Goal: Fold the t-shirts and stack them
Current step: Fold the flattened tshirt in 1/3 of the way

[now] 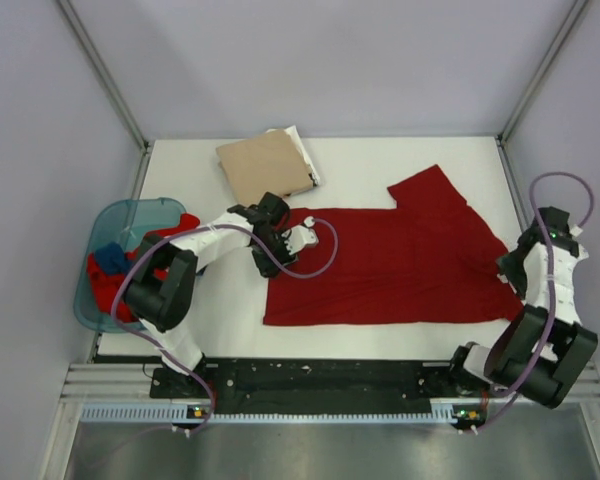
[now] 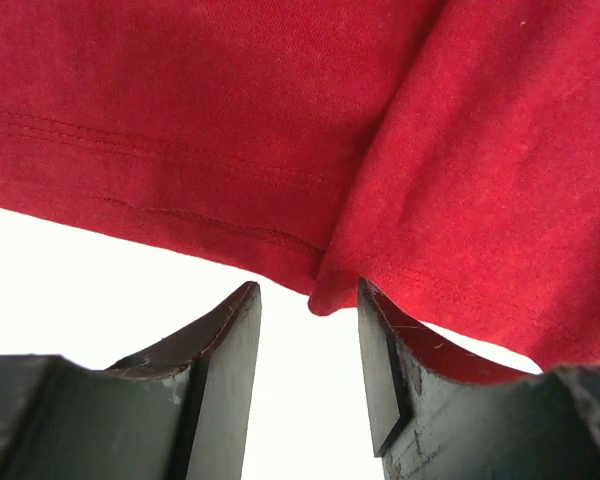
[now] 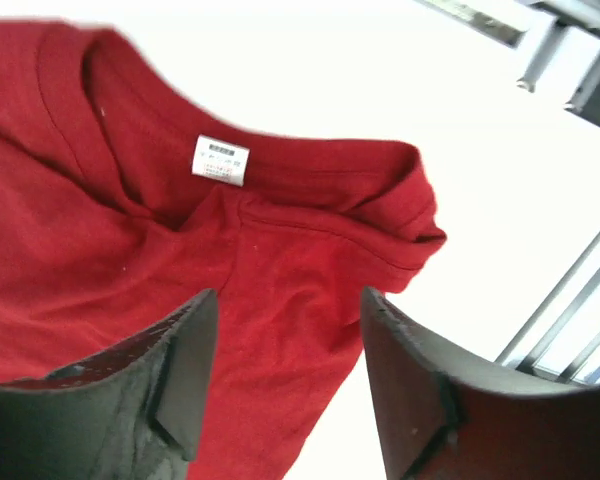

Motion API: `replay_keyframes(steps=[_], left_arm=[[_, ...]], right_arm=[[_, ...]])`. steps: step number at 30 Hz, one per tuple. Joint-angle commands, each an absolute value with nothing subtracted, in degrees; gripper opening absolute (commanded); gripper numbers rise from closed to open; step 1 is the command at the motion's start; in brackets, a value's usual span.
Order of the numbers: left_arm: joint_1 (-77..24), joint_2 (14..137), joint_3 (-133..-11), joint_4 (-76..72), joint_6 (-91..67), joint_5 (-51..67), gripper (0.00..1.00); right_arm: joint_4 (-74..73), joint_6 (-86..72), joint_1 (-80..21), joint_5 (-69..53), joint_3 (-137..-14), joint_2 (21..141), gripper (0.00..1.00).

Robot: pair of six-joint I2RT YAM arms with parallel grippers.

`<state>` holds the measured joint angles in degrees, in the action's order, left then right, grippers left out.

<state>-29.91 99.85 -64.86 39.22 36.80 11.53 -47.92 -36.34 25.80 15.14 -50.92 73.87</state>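
A wide dark red t-shirt (image 1: 400, 260) lies spread on the white table (image 1: 370, 160), one sleeve pointing to the back. My left gripper (image 1: 305, 238) is open at the shirt's left edge. In the left wrist view a corner of the hem (image 2: 330, 290) sits just ahead of the open gripper (image 2: 308, 290), with nothing gripped. My right gripper (image 1: 510, 266) is open at the shirt's right edge. In the right wrist view it (image 3: 288, 300) hovers over the collar and a white label (image 3: 221, 160). A folded tan shirt (image 1: 265, 165) lies on a white one (image 1: 302, 148) at the back.
A translucent teal tub (image 1: 88, 270) stands at the table's left edge, holding red cloth (image 1: 120, 295) and blue cloth (image 1: 110, 258). Metal frame posts (image 1: 105, 75) and grey walls enclose the table. An aluminium rail (image 1: 320, 385) runs along the near edge.
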Motion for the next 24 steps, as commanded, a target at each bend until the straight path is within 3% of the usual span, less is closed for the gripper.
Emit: replay_keyframes(steps=[1, 5, 9, 18, 22, 24], left_arm=[[-29.62, 95.63, -69.69, 44.98, 40.33, 13.70, 0.48], [-30.76, 92.47, -69.27, 53.86, 44.29, 21.96, 0.49], [-35.40, 87.73, -62.86, 56.43, 48.42, 22.76, 0.53], [-42.79, 87.53, -50.11, 42.03, 47.02, 15.48, 0.61], [-45.00, 89.38, -46.94, 36.92, 45.71, 11.87, 0.60], [-45.00, 89.91, -46.06, 34.55, 44.30, 10.29, 0.54]], right_arm=[[-46.23, -42.36, 32.50, 14.78, -47.91, 66.72, 0.60], [-43.33, -43.94, 40.24, 7.13, -43.08, 67.41, 0.56], [-40.26, -45.70, 41.22, 7.64, -39.12, 68.73, 0.56], [-37.97, -45.88, 44.73, 10.28, -40.08, 73.74, 0.54], [-36.92, -45.79, 46.66, 10.03, -40.25, 75.93, 0.50], [-36.13, -45.88, 48.07, 8.62, -40.08, 77.42, 0.44]])
